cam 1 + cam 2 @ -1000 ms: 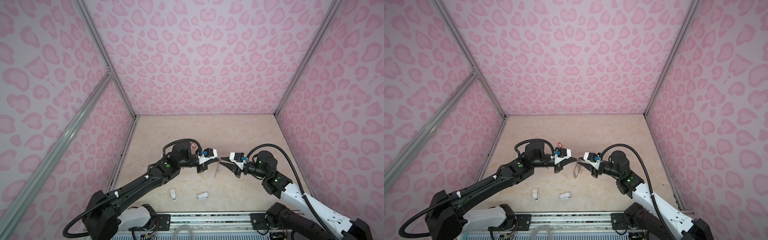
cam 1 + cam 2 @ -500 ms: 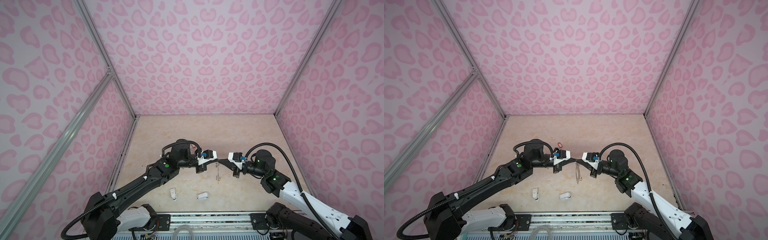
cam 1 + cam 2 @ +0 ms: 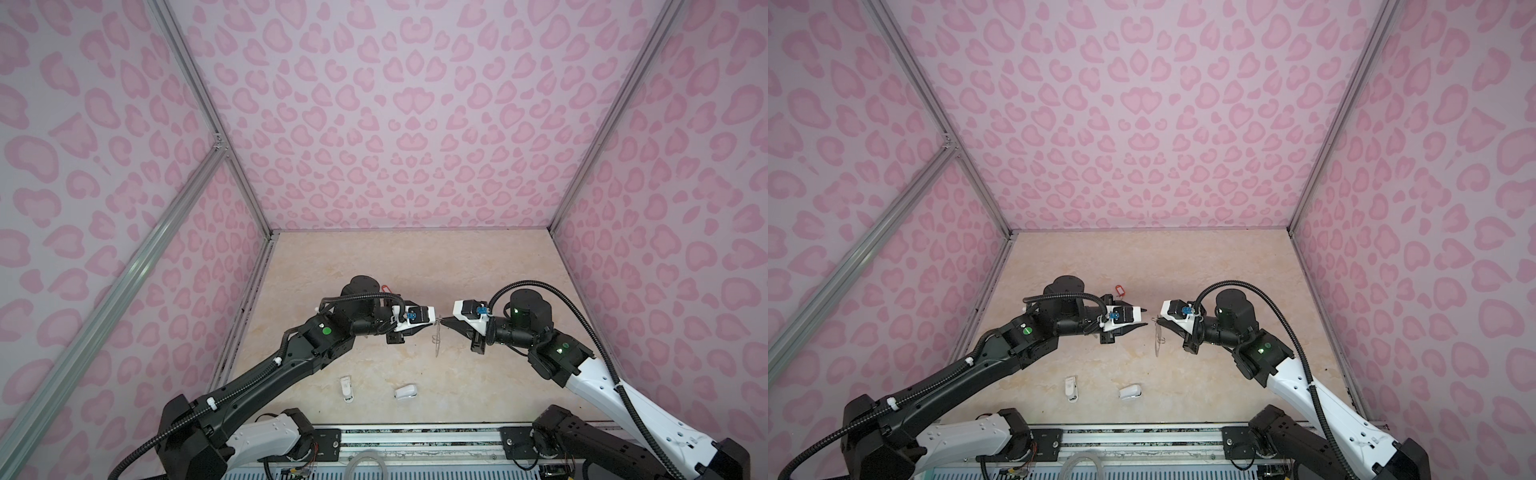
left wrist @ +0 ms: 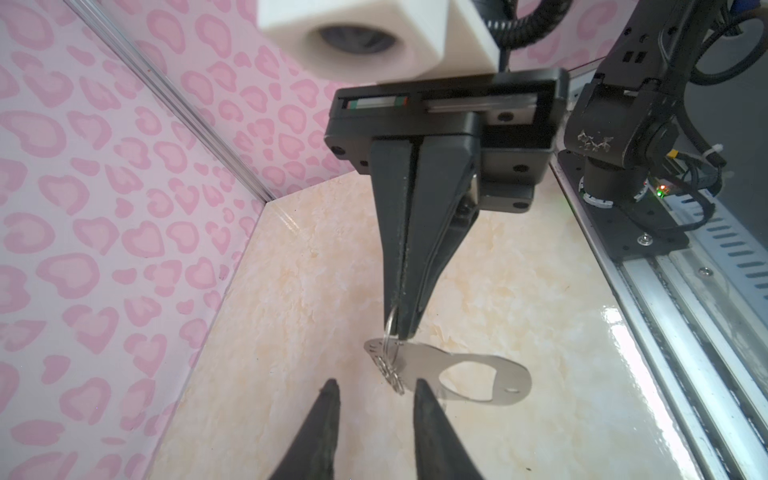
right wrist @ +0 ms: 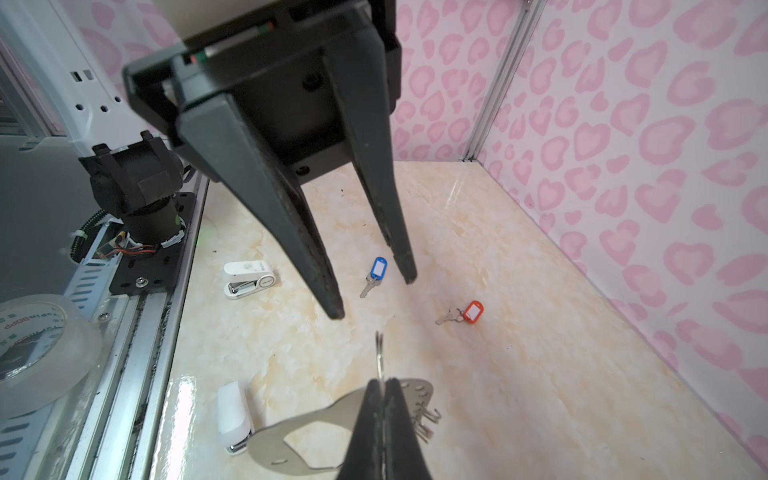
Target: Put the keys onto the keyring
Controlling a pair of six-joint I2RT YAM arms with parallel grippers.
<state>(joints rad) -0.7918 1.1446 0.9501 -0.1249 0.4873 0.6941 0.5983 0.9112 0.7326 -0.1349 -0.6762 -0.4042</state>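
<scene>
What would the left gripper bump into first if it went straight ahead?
Probably the keyring, hanging from the shut right gripper just ahead of the open left gripper; depth is unclear.

Grey keyring (image 4: 428, 359) aloft; blue-tagged key (image 5: 374, 276), red-tagged key (image 5: 462, 314) flat, apart.

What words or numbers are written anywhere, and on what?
"TuPinBOPP", as best it reads, on the tape roll core.
White stapler: faint print, too blurred to read.
Blue key tag and orange-red key tag: blank.
</scene>
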